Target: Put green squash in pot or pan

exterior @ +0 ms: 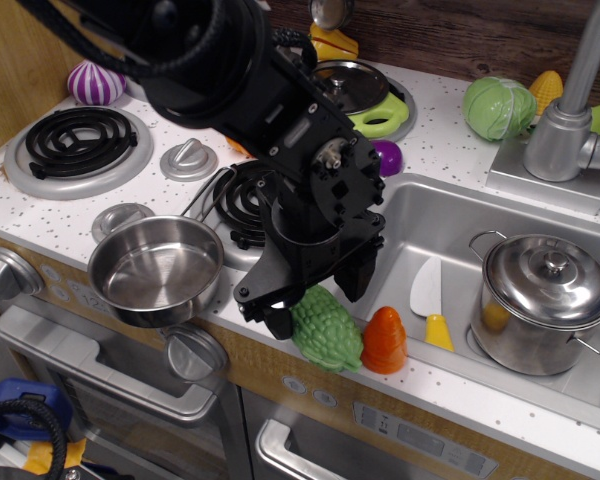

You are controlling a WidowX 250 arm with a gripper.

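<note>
The green squash (330, 332) is light green and bumpy. It lies on the counter's front edge, between the stove and the sink, and its left end is hidden under my gripper. My gripper (315, 300) is low over it and open, with one black finger (277, 318) at its front left and the other (354, 280) behind it. The small lidless steel pot (102, 283) stands empty at the front left, about a hand's width left of the squash.
An orange toy (385, 340) touches the squash's right end. The sink (435, 215) holds a lidded steel pot (545, 300) and a white and yellow knife (429, 298). A faucet (565, 120), a green cabbage (498, 107), a purple onion (96, 80) and burners (75, 135) are behind.
</note>
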